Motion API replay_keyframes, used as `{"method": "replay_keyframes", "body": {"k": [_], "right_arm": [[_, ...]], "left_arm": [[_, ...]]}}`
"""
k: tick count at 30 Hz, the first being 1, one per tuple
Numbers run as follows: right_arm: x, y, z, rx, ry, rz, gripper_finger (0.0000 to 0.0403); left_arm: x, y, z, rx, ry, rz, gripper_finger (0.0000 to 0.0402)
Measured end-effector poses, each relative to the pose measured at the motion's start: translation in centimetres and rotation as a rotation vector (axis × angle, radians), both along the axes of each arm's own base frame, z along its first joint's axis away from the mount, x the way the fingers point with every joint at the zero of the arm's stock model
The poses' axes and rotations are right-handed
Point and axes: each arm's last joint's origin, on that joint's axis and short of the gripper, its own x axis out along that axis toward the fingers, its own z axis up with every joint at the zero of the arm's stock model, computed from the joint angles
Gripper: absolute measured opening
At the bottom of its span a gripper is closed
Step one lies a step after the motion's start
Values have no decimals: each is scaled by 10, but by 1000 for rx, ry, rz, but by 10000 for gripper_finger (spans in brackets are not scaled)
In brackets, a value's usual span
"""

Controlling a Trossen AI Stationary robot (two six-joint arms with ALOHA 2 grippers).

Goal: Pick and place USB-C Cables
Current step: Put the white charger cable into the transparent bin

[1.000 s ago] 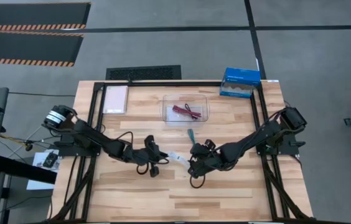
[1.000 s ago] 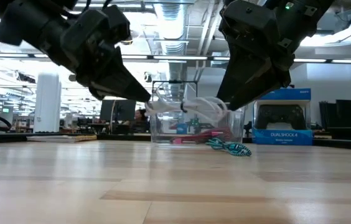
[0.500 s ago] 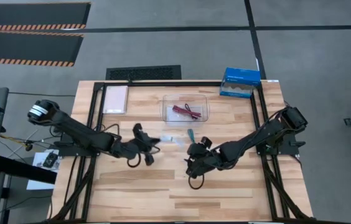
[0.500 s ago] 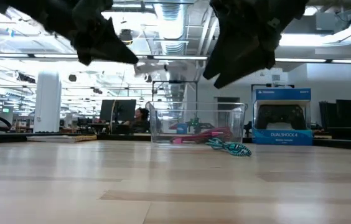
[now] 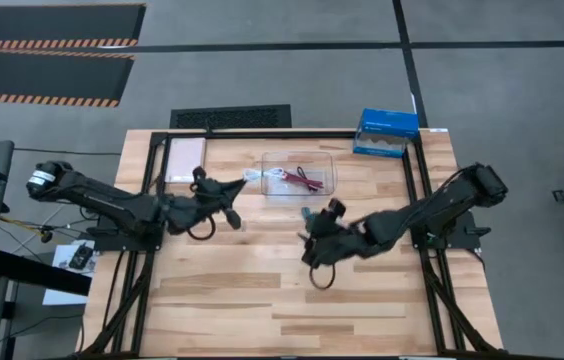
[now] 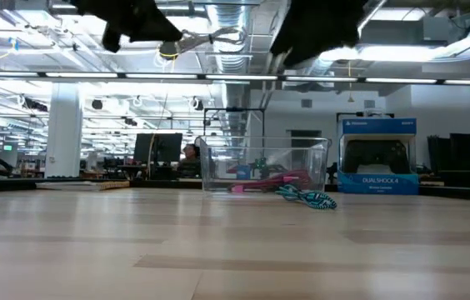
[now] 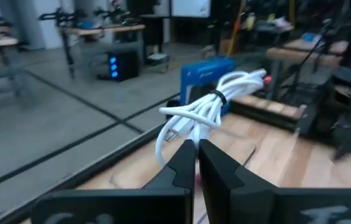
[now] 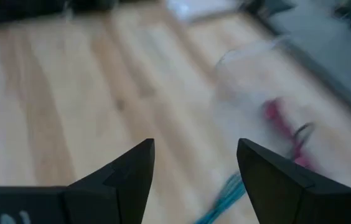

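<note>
White cable (image 7: pixel 210 106) pinched by just one end in left gripper (image 5: pixel 243 183), raised just short of clear bin (image 5: pixel 265 172) – loops hang free, could snag on rim or spill outside on release. Left arm stretched high toward bin. Right gripper (image 8: pixel 194 165) spread wide, empty, hovering by teal cable (image 5: pixel 305 216) on table (image 5: pixel 362 300). Dark red cable (image 5: pixel 292 179) already in bin; black one not made out.

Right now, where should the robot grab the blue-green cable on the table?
Probably from straight above, across the middle of the teal cable, fingers either side. It lies flat and thin on the wood just outside the clear bin, and the open right gripper is nearest.
</note>
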Motion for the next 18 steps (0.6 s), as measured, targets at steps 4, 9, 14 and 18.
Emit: {"method": "replay_keyframes", "body": {"k": [4,9,14,18], "right_arm": [[-21,-27,38,-75,-80,-67,255],[-59,-57,79,-133,-166,-106,255],[-94,-84,88,-162,-371,-149,255],[-112,-102,70,-179,-538,-149,255]], "left_arm": [[4,22,12,-3,-94,-61,0],[7,51,22,-8,-228,-130,0],[12,76,30,-15,-401,-197,0],[19,93,26,-52,-499,-245,0]]}}
